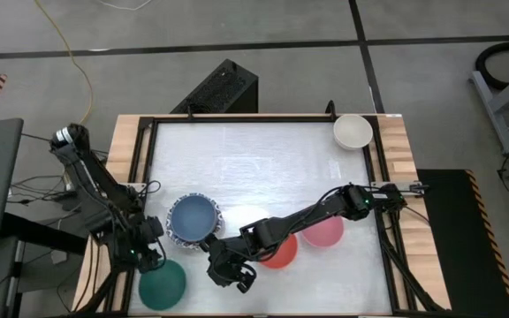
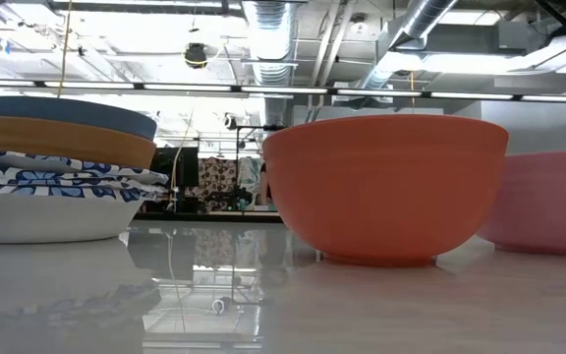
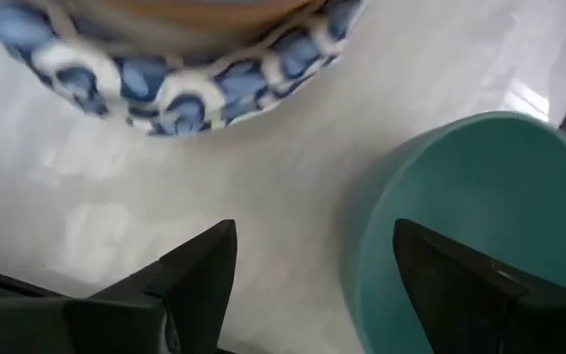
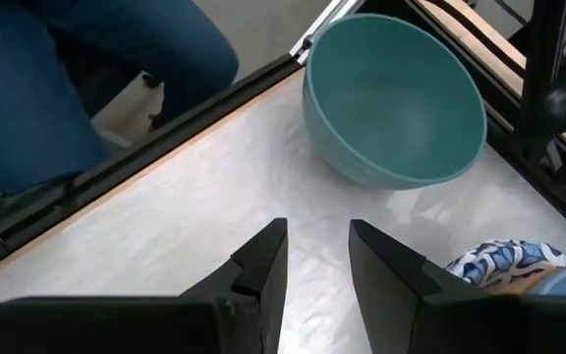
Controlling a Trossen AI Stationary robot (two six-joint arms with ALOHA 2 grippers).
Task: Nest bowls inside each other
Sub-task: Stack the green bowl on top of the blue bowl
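Inspector: Where do the bowls sit?

Assessor: Nested stack (image 1: 193, 218), blue on top, lower left of centre; green bowl (image 1: 163, 283) bottom left; red bowl (image 1: 280, 252) and pink bowl (image 1: 323, 231) centre-low; cream bowl (image 1: 353, 131) upper right.

Inspector: Pincers?

Assessor: Left gripper (image 1: 148, 253) spread wide, one finger over the green bowl's rim. Right gripper (image 4: 317, 258) narrowly parted, holding nothing.

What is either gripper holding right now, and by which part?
Nothing. The left gripper stands open at the green bowl's rim; the right gripper is empty.

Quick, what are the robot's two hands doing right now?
Left end effector: open, holding nothing, beside the green bowl.
Right end effector: open, empty.
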